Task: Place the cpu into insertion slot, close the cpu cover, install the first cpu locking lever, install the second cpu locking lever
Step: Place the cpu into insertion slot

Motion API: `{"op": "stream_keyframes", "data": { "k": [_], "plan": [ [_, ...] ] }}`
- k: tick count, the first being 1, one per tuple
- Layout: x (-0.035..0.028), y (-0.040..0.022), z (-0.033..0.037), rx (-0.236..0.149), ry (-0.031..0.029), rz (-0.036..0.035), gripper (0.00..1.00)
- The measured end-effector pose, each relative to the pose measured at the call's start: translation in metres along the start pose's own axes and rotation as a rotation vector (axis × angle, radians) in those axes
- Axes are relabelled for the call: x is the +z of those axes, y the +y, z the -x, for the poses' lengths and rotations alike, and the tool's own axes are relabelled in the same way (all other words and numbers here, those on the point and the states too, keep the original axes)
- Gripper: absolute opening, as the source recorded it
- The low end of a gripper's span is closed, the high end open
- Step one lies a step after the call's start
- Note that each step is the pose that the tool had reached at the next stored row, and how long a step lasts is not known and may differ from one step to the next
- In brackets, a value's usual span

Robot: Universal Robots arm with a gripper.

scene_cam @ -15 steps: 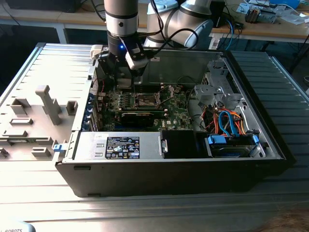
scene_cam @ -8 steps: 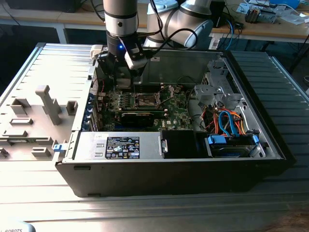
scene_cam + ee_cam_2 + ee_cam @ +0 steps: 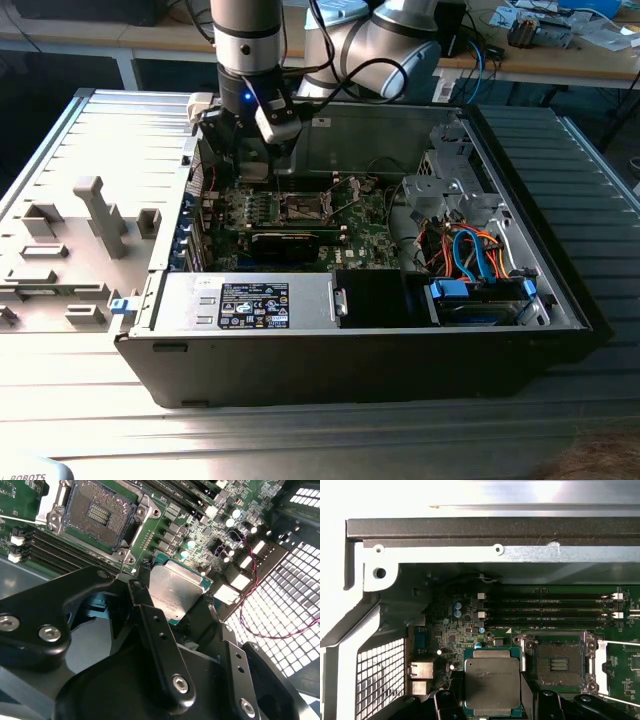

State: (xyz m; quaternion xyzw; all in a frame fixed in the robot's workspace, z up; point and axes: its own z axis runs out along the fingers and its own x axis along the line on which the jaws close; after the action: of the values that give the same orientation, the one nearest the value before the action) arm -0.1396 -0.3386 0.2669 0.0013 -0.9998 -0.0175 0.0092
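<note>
Item under handling: cpu [image 3: 492, 684], a thin square chip with a dull metal cap on a green carrier. Judged light and stiff, but fragile on its underside and at its corners; the smooth cap would offer little friction, so the sound hold is on two opposite edges of the carrier, never on the faces. Gripper [image 3: 176, 602]: jaws drawn in narrow and closed on the cpu; in both wrist views the black fingers [image 3: 155, 635] bear on opposite edges of the chip, with the cap turned toward the cameras; the chip appears level between them, though a slight tilt cannot be ruled out. Position: the cpu is not in the slot [image 3: 559, 662]; it is held just beside it, over the small components of the board [image 3: 15, 500]; its height above the board cannot be told. Slot: uncovered, contact field bare, nothing seated in it. Exterior view: the arm hangs into the open case [image 3: 350, 370], with the gripper over the board on the exterior view's left of the slot. Risk, as judged: an edge grip on so thin a part leaves little margin; a slip or a tilt close to the bare contacts would be costly.
</note>
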Motion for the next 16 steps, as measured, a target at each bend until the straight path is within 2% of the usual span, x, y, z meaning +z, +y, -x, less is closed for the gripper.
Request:
{"op": "stream_keyframes", "data": {
  "k": [16],
  "plan": [
    [0.0001, 0.0012, -0.0024, 0.0, 0.0, 0.0, 0.54]
  ]
}}
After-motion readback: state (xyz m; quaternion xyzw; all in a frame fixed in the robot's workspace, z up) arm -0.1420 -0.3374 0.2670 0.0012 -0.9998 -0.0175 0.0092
